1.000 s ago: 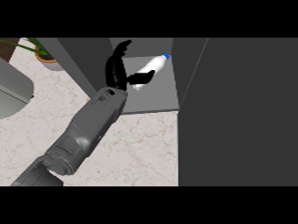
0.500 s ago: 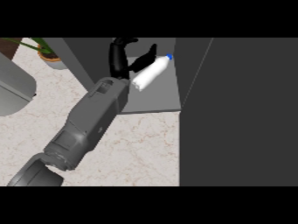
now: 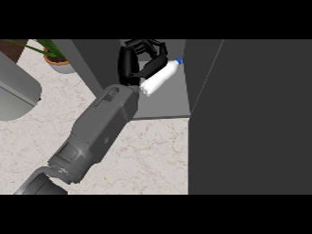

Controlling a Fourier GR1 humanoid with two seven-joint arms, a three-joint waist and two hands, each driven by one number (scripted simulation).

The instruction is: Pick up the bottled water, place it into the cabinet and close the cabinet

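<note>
Lying in the same place in the open cabinet (image 3: pixel 165 107) as a second ago, already let go: bottled water (image 3: pixel 162 75), tilted, blue cap toward the far right, on the shelf floor. Left hand (image 3: pixel 130 63) on its left side, fingers arched over, thumb against the body. Already released; now withdraw and swing shut the dark door (image 3: pixel 266 119) on the right. No sign of the right hand.

Treat the cabinet shelf (image 3: pixel 168 104) as a narrow slot: the cabinet's left wall (image 3: pixel 101 59) and a tall dark panel (image 3: pixel 266 114) on the right bound it. The left hand (image 3: pixel 132 61) and the bottled water (image 3: pixel 162 77) fill its far part. You have bare bench (image 3: pixel 151 151) free in front; a potted plant (image 3: pixel 57 61) stands further left.
</note>
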